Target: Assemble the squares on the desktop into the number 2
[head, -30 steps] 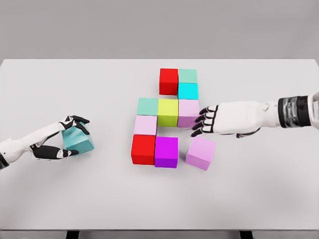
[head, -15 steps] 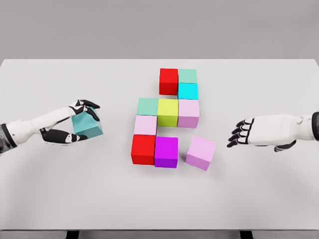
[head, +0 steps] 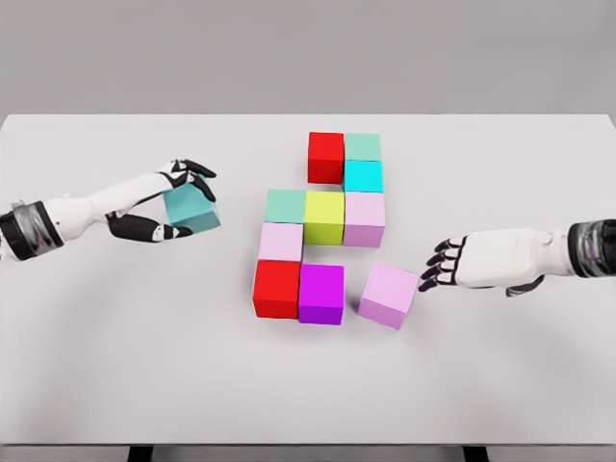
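Coloured cubes form a cluster mid-table: a red cube (head: 325, 157), a mint cube (head: 363, 146) and a cyan cube (head: 363, 176) at the top. Below them run a green cube (head: 285, 205), a yellow cube (head: 324, 217) and a lilac cube (head: 365, 218). A pale pink cube (head: 280, 242) follows, then a red cube (head: 277, 288) and a magenta cube (head: 321, 294). A loose pink cube (head: 389, 295) sits tilted at the lower right. My left hand (head: 183, 202) holds a teal cube (head: 190, 209) lifted left of the cluster. My right hand (head: 438, 265) is open just right of the loose pink cube.
The white table (head: 115, 366) spans the view, its far edge at the top and its front edge near the bottom.
My left hand has carried the teal cube up and rightward toward the cluster. My right hand drew back from the lilac cube, then came in lower beside the loose pink cube.
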{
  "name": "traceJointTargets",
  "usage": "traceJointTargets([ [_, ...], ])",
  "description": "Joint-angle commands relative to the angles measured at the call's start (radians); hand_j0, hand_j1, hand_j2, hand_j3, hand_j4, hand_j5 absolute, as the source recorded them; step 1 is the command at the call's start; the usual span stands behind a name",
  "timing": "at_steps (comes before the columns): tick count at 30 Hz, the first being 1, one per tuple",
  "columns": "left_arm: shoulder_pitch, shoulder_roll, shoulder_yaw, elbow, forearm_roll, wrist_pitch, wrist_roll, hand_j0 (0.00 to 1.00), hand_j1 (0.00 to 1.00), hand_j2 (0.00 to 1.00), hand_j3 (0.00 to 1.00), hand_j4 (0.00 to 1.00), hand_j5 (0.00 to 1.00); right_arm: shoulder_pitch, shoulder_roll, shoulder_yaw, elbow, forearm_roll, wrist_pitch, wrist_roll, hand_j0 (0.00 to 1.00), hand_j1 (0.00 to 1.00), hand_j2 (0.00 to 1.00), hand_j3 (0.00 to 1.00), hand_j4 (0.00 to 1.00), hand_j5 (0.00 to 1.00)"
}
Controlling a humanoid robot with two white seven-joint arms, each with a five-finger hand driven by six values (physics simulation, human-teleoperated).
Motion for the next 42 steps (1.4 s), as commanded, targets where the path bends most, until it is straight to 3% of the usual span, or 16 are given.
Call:
traceJointTargets([
  [1,-0.003,-0.015,-0.014,0.023,0.001,0.001,0.000,0.38,0.38,0.38,0.38,0.38,0.38,0.000,0.007,0.000,-0.001,-0.002,0.002,0.000,1.00,1.00,1.00,1.00,1.00,1.00],
  [8,-0.103,-0.083,-0.065,0.132,-0.014,0.000,-0.026,0.38,0.38,0.38,0.38,0.38,0.38,-0.005,0.018,0.000,-0.007,0.002,0.002,0.000,1.00,1.00,1.00,1.00,1.00,1.00],
  [20,-0.259,-0.233,-0.070,0.327,-0.132,0.000,-0.026,0.38,0.38,0.38,0.38,0.38,0.38,-0.011,0.051,0.000,-0.018,0.001,0.002,0.000,1.00,1.00,1.00,1.00,1.00,1.00],
  [22,-0.282,-0.252,-0.080,0.355,-0.152,0.000,-0.026,0.38,0.38,0.38,0.38,0.38,0.38,-0.012,0.045,-0.002,-0.012,0.001,0.002,0.000,1.00,1.00,1.00,1.00,1.00,1.00],
  [24,-0.337,-0.267,-0.139,0.416,-0.155,-0.002,-0.026,0.38,0.38,0.38,0.38,0.38,0.38,-0.021,0.041,-0.002,0.011,0.001,0.002,0.000,1.00,1.00,1.00,1.00,1.00,1.00],
  [27,-0.357,-0.295,-0.145,0.447,-0.164,-0.002,-0.026,0.38,0.38,0.38,0.38,0.38,0.38,-0.052,0.047,-0.008,0.077,-0.007,0.002,0.000,1.00,1.00,1.00,1.00,1.00,1.00],
  [31,-0.396,-0.330,-0.146,0.511,-0.198,-0.002,-0.026,0.38,0.38,0.38,0.38,0.38,0.38,-0.052,0.061,-0.005,0.088,-0.027,0.002,0.000,1.00,1.00,1.00,1.00,1.00,1.00],
  [32,-0.407,-0.339,-0.146,0.527,-0.200,-0.002,-0.026,0.38,0.38,0.38,0.38,0.38,0.38,-0.052,0.057,-0.005,0.111,-0.090,0.002,0.000,1.00,1.00,1.00,1.00,1.00,1.00],
  [35,-0.437,-0.370,-0.146,0.588,-0.218,-0.008,-0.026,0.38,0.38,0.38,0.38,0.38,0.38,-0.051,0.048,-0.003,0.195,-0.414,0.002,0.000,1.00,1.00,1.00,1.00,1.00,1.00],
  [39,-0.485,-0.410,-0.168,0.646,-0.238,-0.009,-0.026,0.38,0.38,0.38,0.38,0.38,0.38,-0.043,0.027,0.040,0.208,-0.717,0.002,0.000,1.00,1.00,1.00,1.00,1.00,1.00],
  [42,-0.492,-0.420,-0.172,0.649,-0.240,-0.016,-0.026,0.38,0.38,0.38,0.38,0.38,0.38,-0.041,0.027,0.105,0.203,-0.811,0.002,0.000,1.00,1.00,1.00,1.00,1.00,1.00],
])
